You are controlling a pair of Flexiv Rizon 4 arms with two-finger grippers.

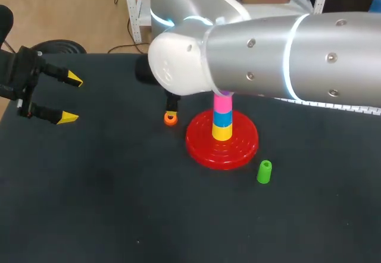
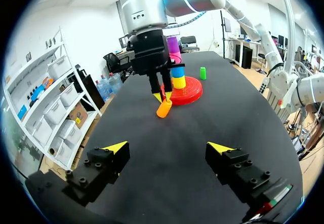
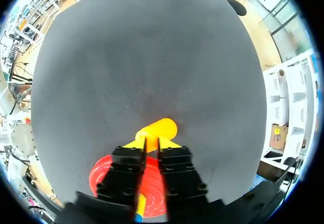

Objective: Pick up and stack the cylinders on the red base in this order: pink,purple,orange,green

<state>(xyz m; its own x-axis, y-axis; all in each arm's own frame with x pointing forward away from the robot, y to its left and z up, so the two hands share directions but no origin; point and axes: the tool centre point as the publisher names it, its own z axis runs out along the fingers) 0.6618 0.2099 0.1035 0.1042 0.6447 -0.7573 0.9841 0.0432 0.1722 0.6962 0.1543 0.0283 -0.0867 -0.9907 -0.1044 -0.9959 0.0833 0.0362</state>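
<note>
The red base (image 1: 199, 146) carries a stack of yellow (image 1: 222, 132), blue (image 1: 222, 119) and pink (image 1: 223, 104) cylinders, with a purple cylinder (image 2: 173, 44) on top in the left wrist view. The orange cylinder (image 1: 171, 118) lies tilted just left of the base. My right gripper (image 3: 152, 142) stands over the orange cylinder (image 3: 157, 129), fingers almost together and pinching its near rim. The green cylinder (image 1: 264, 172) stands upright at the base's front right. My left gripper (image 1: 71, 99) hovers open at the table's far left, holding nothing.
My right arm's thick silver body (image 1: 268, 55) spans the back of the table above the stack and hides its top in the head view. The black tabletop (image 1: 119, 203) stretches bare between the left gripper and the orange cylinder.
</note>
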